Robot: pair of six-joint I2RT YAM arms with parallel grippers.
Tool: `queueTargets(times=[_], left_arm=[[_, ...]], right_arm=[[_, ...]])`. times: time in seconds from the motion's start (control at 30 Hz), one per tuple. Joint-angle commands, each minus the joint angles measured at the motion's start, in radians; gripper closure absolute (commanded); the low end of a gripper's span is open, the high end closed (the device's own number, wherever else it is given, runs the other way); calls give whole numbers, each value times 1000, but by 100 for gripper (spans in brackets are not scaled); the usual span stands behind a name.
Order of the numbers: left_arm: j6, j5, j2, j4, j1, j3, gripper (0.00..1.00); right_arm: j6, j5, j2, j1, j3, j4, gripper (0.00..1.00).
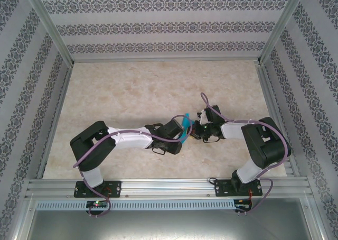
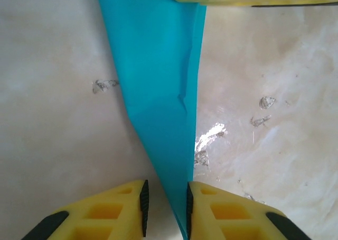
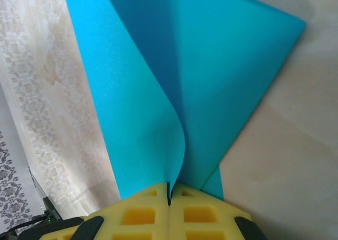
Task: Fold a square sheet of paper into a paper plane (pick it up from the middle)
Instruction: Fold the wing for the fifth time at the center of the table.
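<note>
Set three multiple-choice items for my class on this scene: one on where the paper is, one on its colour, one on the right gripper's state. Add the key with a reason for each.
1. Where is the paper?
A. Flat at the far left corner
B. Between the left gripper and the right gripper, over the middle of the table
C. Flat at the near edge

2. What colour is the paper?
A. Red
B. White
C. Teal-blue

3. How is the right gripper?
A. Shut on the paper
B. Wide open and empty
C. Shut on a pen

Key: 1 B, the top view shows it where the two grippers meet; 2 C, every view shows teal-blue; 3 A, its yellow fingers meet with the sheet pinched between them.
</note>
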Motion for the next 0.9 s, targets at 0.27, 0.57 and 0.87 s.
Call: queueTargets(times=[0.27,0.57,0.87], left_arm=[[31,-45,25,-70,-33,12,82],[57,-84,66,-109,-47,14,84],[85,-92,84,-144,-53,37,84]], right_arm=[[-32,4,-15,-16,11,-24,100],[-53,13,-60,-24,18,-75,100],[-82,29,-80,-30,14,-120,100]])
